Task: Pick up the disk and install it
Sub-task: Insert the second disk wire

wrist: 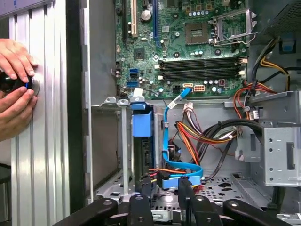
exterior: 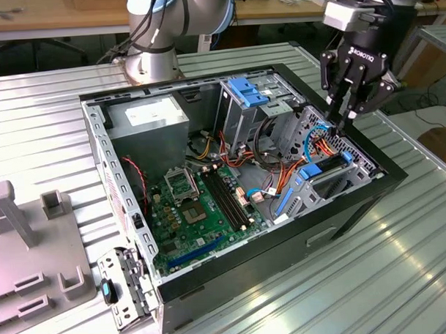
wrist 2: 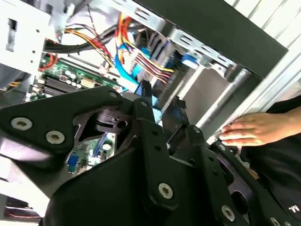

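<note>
The disk (exterior: 324,168), dark with a bright blue caddy rail, sits in the drive cage at the front corner of the open computer case (exterior: 388,177), on the exterior view's right. In the first wrist view the disk (wrist: 142,132) stands on edge in its slot, with blue and orange cables beside it. My gripper (exterior: 344,121) hangs just above that corner of the case and touches nothing. The black fingers (wrist: 146,190) stand apart in both wrist views, gripper (wrist 2: 162,107) open, with nothing between them.
A person's hands (wrist: 14,80) rest on a round knob at the table edge beside the case; one hand (wrist 2: 247,132) also appears in the second wrist view. A fixed blue bracket (exterior: 246,89) tops the rear cage. Grey fixtures (exterior: 35,247) stand at the exterior view's left.
</note>
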Controlling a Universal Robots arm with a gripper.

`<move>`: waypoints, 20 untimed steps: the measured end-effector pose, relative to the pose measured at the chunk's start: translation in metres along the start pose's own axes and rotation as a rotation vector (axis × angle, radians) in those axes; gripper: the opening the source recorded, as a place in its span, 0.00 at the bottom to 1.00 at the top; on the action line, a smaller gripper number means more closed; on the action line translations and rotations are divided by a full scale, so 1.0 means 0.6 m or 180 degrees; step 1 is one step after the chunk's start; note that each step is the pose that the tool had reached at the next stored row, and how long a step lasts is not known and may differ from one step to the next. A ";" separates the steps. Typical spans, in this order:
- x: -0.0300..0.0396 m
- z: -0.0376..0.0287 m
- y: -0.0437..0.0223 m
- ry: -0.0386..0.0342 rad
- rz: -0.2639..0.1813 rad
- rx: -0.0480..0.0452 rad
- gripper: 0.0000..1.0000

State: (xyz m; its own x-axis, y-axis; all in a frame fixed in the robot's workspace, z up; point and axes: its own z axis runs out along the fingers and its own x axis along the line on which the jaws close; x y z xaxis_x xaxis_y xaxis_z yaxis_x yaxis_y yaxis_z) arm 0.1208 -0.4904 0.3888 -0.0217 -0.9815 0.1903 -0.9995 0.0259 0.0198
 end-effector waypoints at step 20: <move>0.013 0.036 0.001 0.0325 0.0007 0.0028 0.16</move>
State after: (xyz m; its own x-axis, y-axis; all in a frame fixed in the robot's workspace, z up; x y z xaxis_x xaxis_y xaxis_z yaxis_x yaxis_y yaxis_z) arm 0.1194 -0.5021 0.3694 -0.0217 -0.9570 0.2893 -0.9996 0.0259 0.0106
